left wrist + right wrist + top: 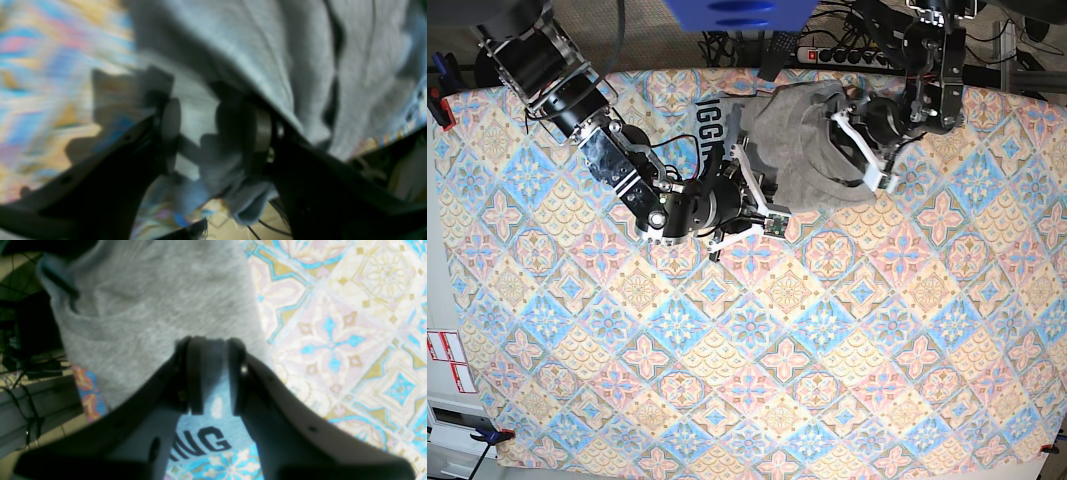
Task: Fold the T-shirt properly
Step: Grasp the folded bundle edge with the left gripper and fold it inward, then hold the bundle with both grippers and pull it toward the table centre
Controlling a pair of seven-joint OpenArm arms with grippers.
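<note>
Left wrist view dim, shadowed and blurred, base view bright, sharper

T-shirt on tablecloth
T-shirt [792, 150] lying at tablecloth's [757, 330] far side, between the two arms, partly under the left gripper [852, 150].

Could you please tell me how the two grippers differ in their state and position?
The left gripper has its jaws wider apart than the right gripper. The left is above the rumpled grey T-shirt; the right hovers over a flatter part. Both are black.
</note>
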